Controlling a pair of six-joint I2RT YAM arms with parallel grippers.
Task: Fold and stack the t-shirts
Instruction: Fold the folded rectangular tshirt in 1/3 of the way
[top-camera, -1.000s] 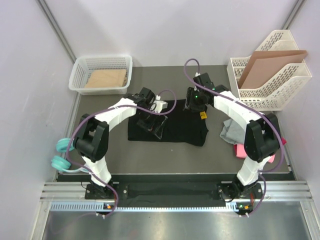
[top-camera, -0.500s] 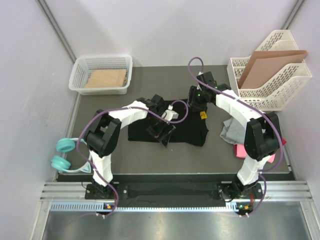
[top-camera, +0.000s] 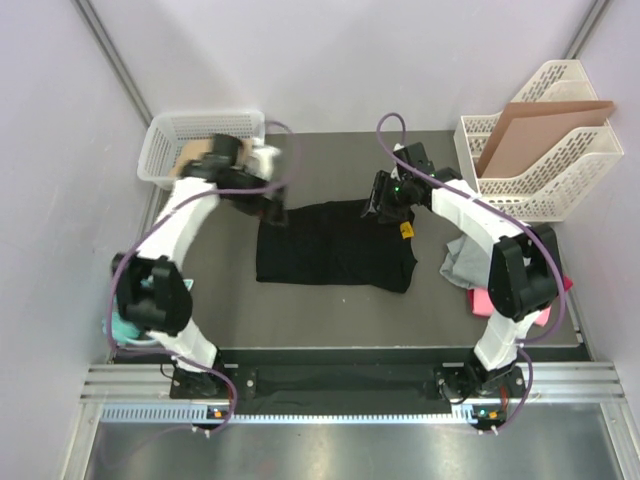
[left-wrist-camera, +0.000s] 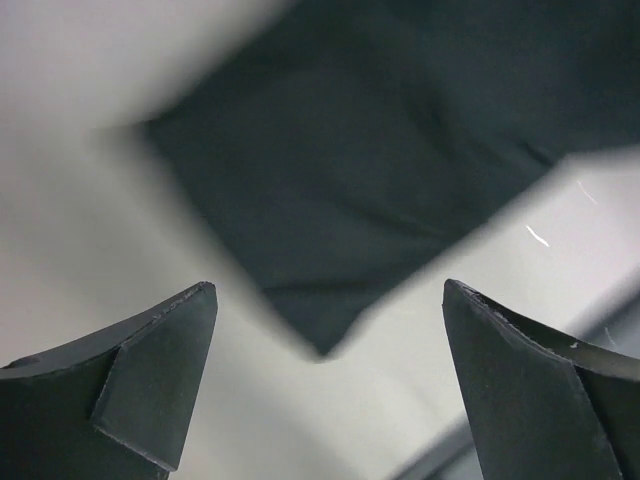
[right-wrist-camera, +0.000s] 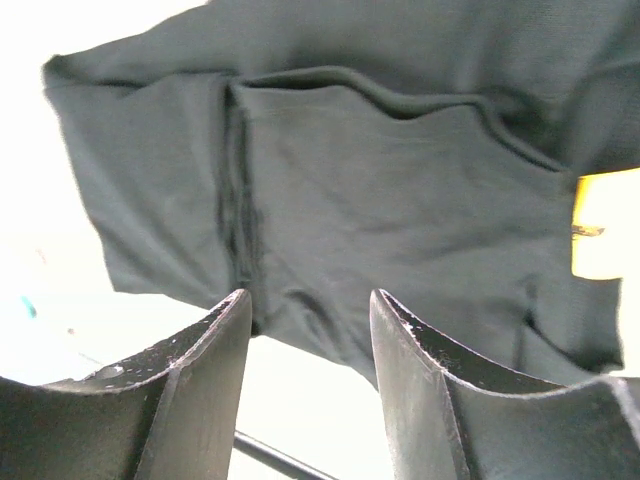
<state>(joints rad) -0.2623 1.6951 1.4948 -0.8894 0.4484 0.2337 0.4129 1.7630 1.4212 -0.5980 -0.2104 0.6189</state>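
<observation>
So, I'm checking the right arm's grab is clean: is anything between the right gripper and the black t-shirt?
Nothing visible does. The right gripper hangs open over the far edge of the black t-shirt; only bare cloth shows between its jaws.

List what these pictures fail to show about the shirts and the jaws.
- Top view: pink shirt is mostly hidden behind the right arm; only an edge shows.
- Top view: grey shirt is partly covered by that arm, so its folds are unreadable.
- Left wrist view: black shirt is blurred and its creases are lost.
- Top view: right gripper has its jaws in view to the left of its wrist; contact with the cloth is unclear.
</observation>
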